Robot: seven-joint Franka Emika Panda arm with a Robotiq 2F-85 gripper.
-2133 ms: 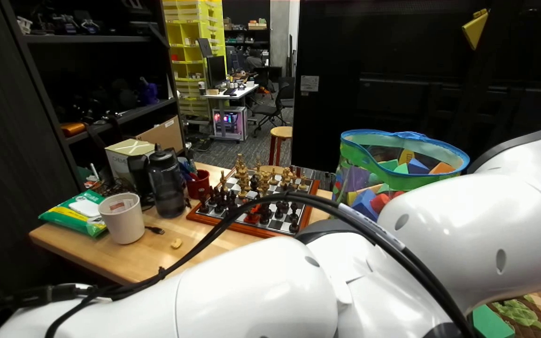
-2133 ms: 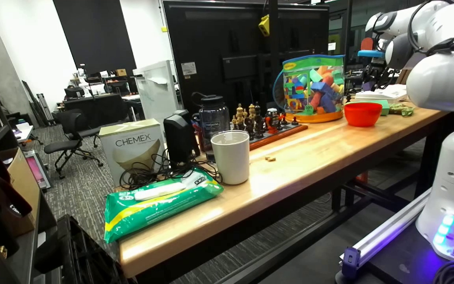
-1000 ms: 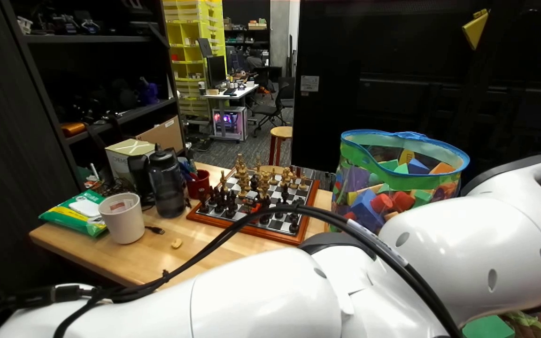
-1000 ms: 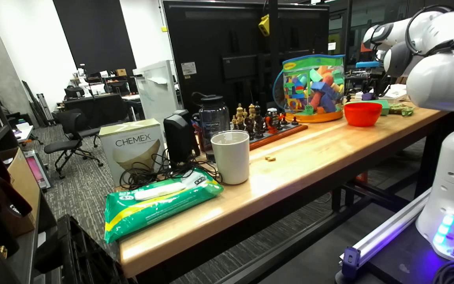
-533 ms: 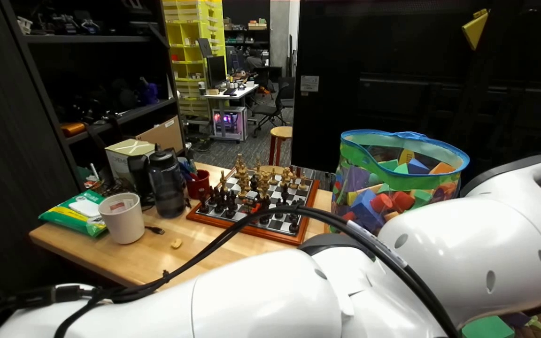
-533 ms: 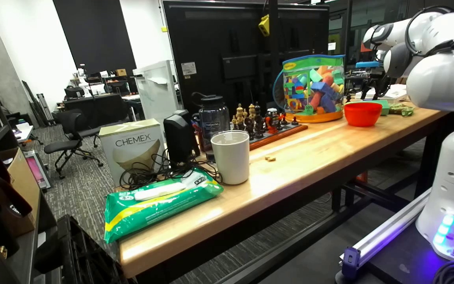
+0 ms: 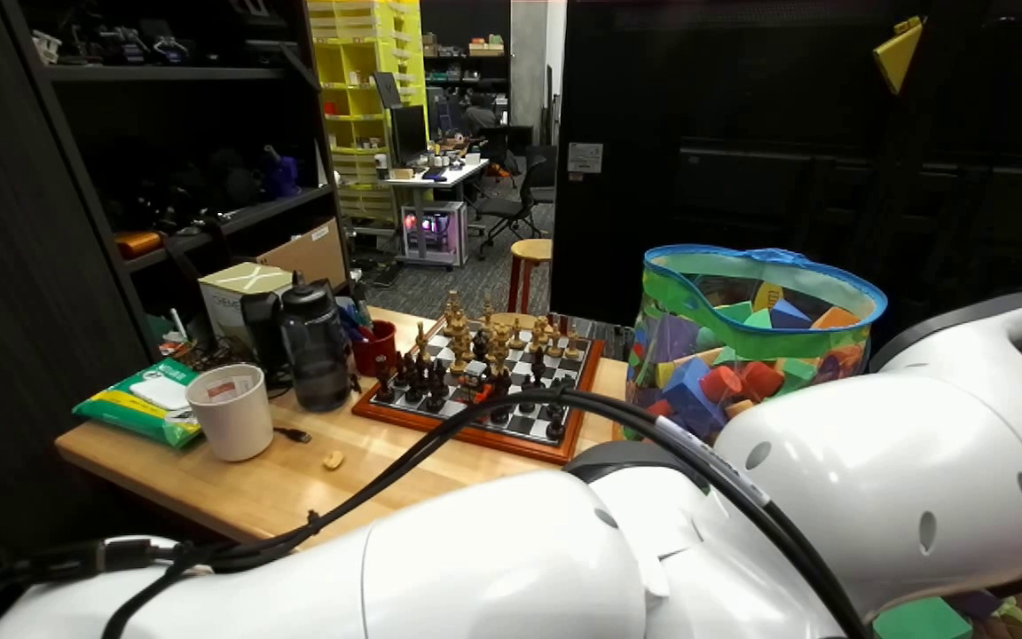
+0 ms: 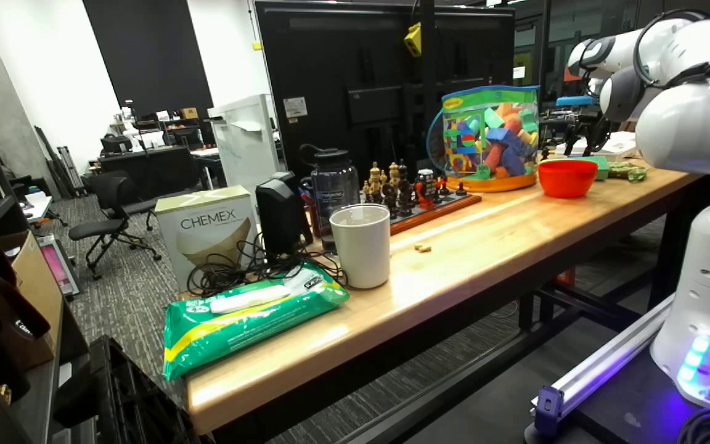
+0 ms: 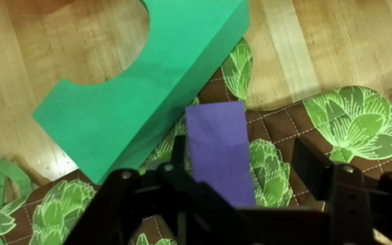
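A purple block [image 9: 218, 146] lies on a brown quilted mitt [image 9: 277, 124] printed with green leaves. Around it stands my gripper [image 9: 244, 159], open: the left finger is close beside the block, while a gap shows on the right, so nothing is gripped. A green block [image 9: 141, 98] with a curved cutout sits alongside, partly over the mitt. In an exterior view the lowered gripper [image 8: 586, 140] is at the far end of the table, behind a red bowl [image 8: 567, 179]; the purple block cannot be made out there.
A clear bag of foam blocks [image 8: 490, 139] stands between the bowl and a chessboard [image 7: 511, 430] with pieces. Farther along the table [image 8: 472, 246] are a white cup [image 8: 361, 246], a dark bottle [image 7: 311, 346], a green wipes pack [image 8: 256, 314] and a Chemex box [image 8: 207, 231].
The arm has come down with the purple block between its fingers. The fingers have since spread and let the block go. Over the last half second nothing has visibly moved.
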